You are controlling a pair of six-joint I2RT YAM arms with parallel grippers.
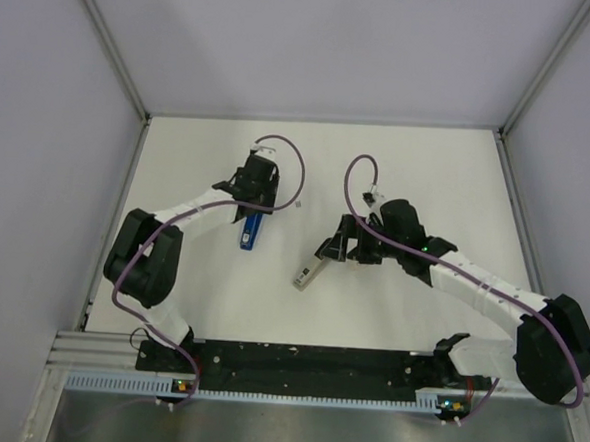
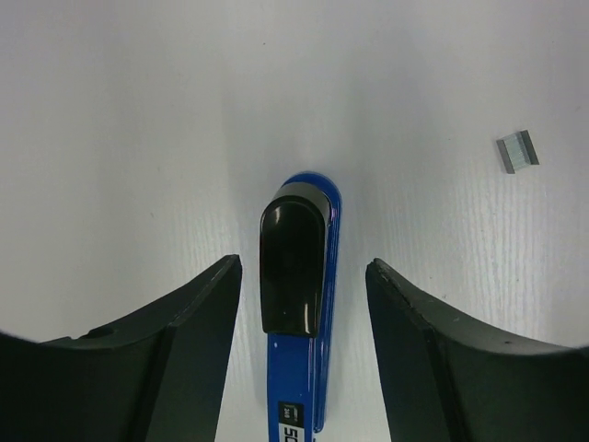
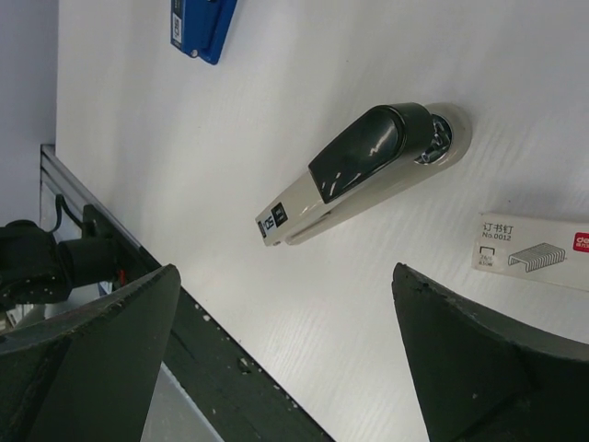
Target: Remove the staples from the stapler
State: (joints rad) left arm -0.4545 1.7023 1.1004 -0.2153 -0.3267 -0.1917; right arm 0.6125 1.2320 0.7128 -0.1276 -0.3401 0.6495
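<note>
Toward the bench's far edge, left of centre, the left gripper hangs spread wide astride the blue stapler. Its length runs far edge to near edge, straight between the fingers. The staples lie loose just right of it. The right gripper, also open, sits farther off.

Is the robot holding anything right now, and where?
Nothing is held. The left gripper is open either side of the blue stapler; the right gripper is open near the white stapler.

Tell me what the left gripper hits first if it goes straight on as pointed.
The left gripper would most likely meet the blue stapler, which lies centred between its open fingers on the table. The grey staples sit off to one side, outside that line.
</note>
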